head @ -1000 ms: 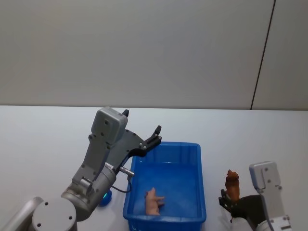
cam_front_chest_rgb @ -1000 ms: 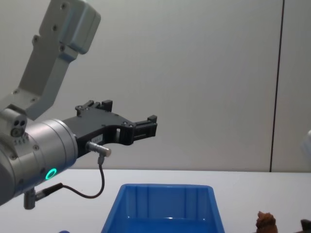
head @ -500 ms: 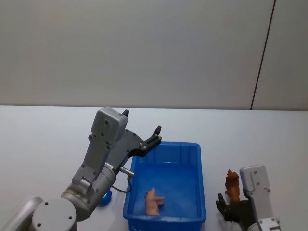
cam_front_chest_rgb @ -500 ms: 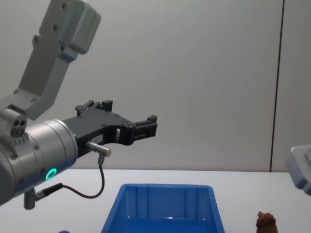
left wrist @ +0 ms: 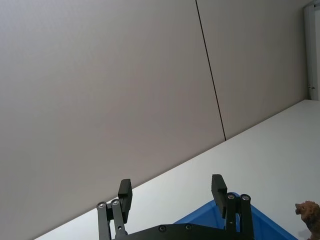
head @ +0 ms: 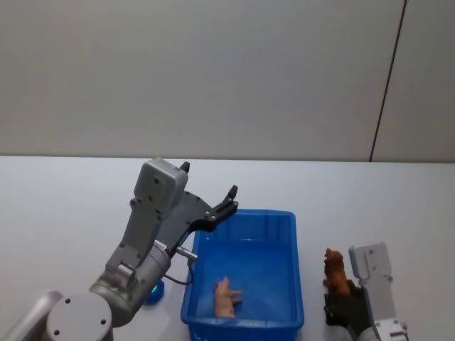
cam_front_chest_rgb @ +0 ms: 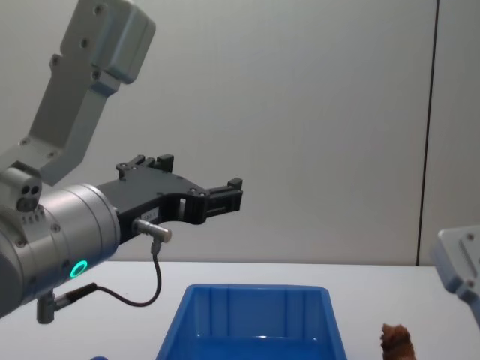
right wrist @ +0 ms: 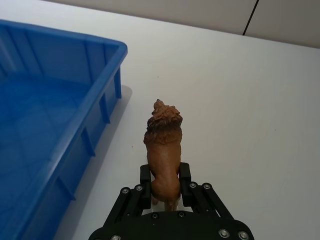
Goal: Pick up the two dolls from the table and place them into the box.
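Brown doll (right wrist: 163, 150), a fuzzy reddish-brown animal figurine, is clamped at its hind end between the two black fingers (right wrist: 145, 176) of the right hand (right wrist: 165, 175), with its head pointing away from the wrist. It is just beside the box (right wrist: 65, 39), off the box's right wall and not touching it. Below it is the white counter (right wrist: 240, 100), close to the counter's near edge (whether the doll's feet touch the surface cannot be told).

The box is a bright blue bin with ribbed inner walls and a thick rim. It stands toward the counter's near edge, about midway along it. Pink doll (head: 226, 296), pale and pig-like, lies on the box floor close to the near wall, a little left of centre.

The left hand (left wrist: 171, 186) hangs in the air above the box's far left corner, its two black fingers spread wide apart and holding nothing. In the chest view it is well above the box rim, in front of a plain grey wall (cam_front_chest_rgb: 315, 112).
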